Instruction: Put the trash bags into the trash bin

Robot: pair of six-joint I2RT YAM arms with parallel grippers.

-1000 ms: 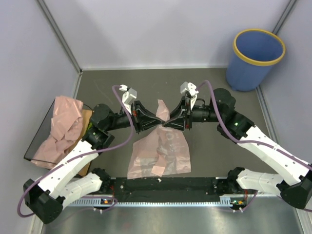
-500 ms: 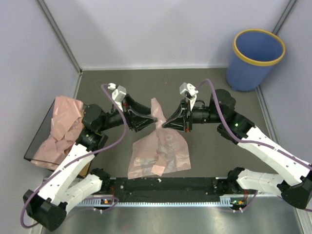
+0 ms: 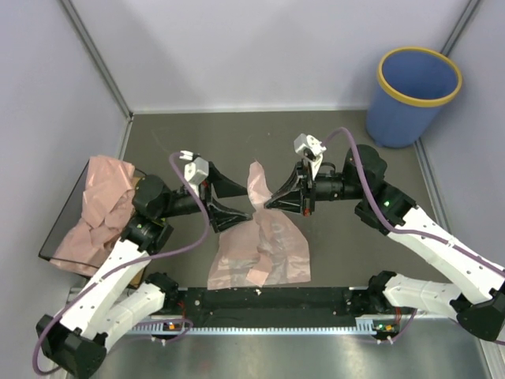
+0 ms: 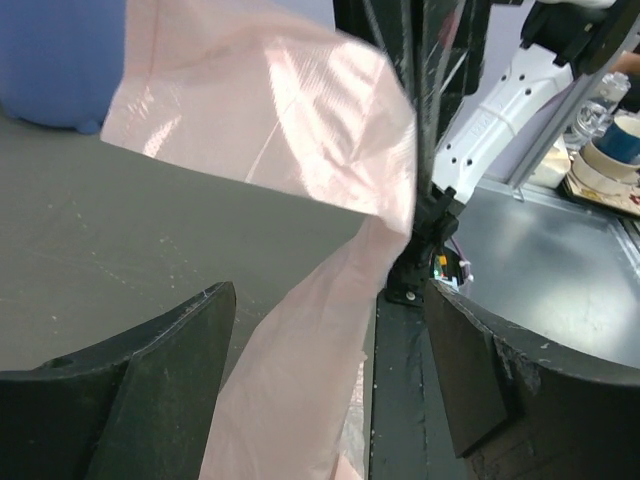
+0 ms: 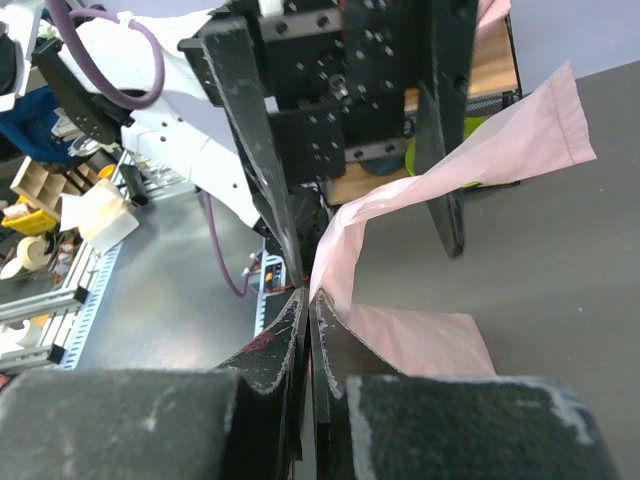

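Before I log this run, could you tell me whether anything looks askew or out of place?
Only the centre trash bag: the right gripper pinches one upper strip, while the rest hangs down from it. The trash bin stands upright.

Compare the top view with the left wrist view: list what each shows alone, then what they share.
Top only: the spare bags piled at the left, the bin's yellow rim, and both arms whole. Left wrist only: what look like stacked cups beyond the table. Both: the blue bin, the right gripper pinching the bag, and that bag hanging between the open left gripper's fingers.
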